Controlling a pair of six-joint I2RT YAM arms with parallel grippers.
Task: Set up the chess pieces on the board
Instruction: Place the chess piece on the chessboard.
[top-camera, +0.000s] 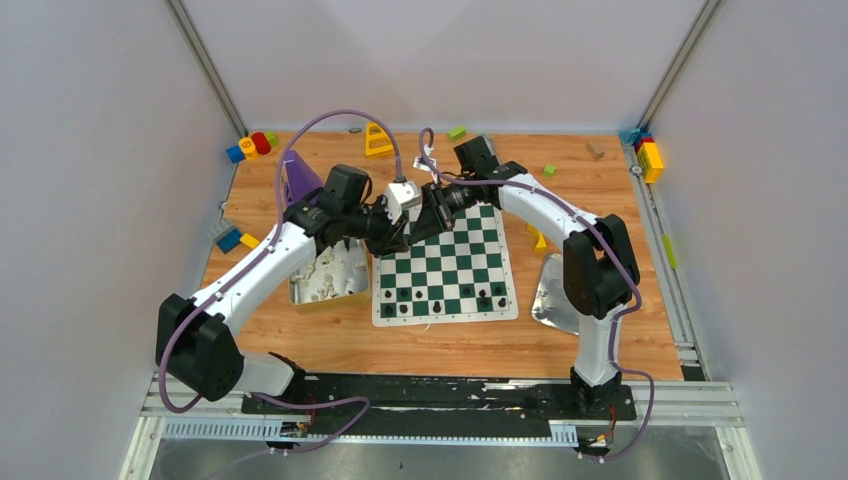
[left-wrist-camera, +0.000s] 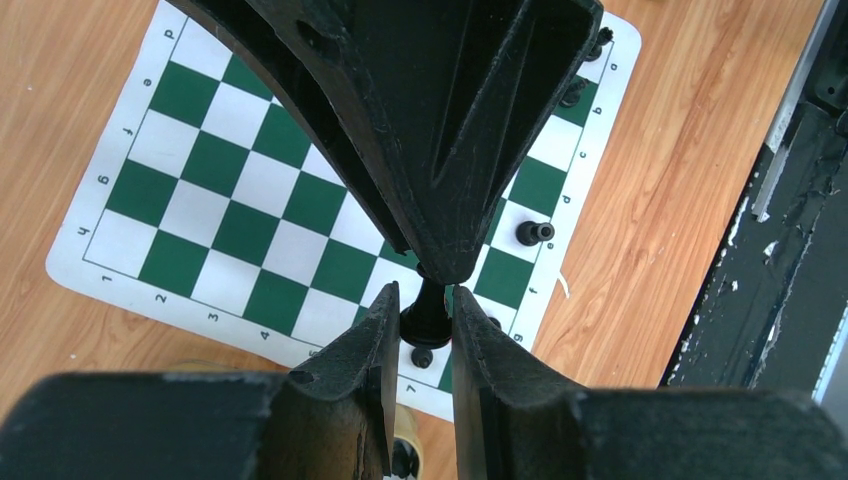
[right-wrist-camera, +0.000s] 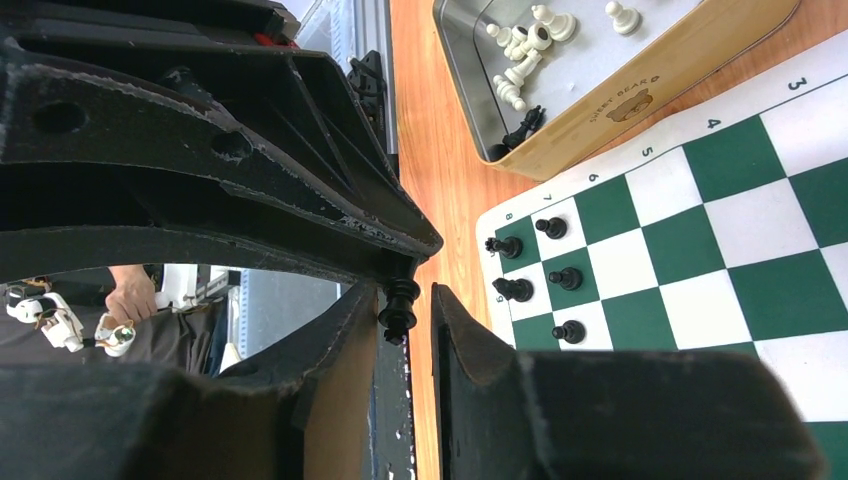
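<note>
The green-and-white board (top-camera: 470, 250) lies mid-table, also in the left wrist view (left-wrist-camera: 240, 230) and the right wrist view (right-wrist-camera: 760, 230). Both grippers meet above its far left corner. My left gripper (left-wrist-camera: 427, 300) (top-camera: 408, 228) is shut on the base of a black chess piece (left-wrist-camera: 427, 322). My right gripper (right-wrist-camera: 405, 300) (top-camera: 425, 210) stands around that piece's top (right-wrist-camera: 399, 305), slightly open, with a gap at one finger. Several black pieces (top-camera: 437, 305) stand on the board's near rows, also in the right wrist view (right-wrist-camera: 565, 278).
A tin tray (top-camera: 298, 296) with white pieces (right-wrist-camera: 520, 50) sits left of the board. A shiny metal tray (top-camera: 555, 290) lies to its right. A purple cone (top-camera: 298, 175), a yellow triangle (top-camera: 378, 140) and small coloured blocks (top-camera: 650, 158) lie along the far edge.
</note>
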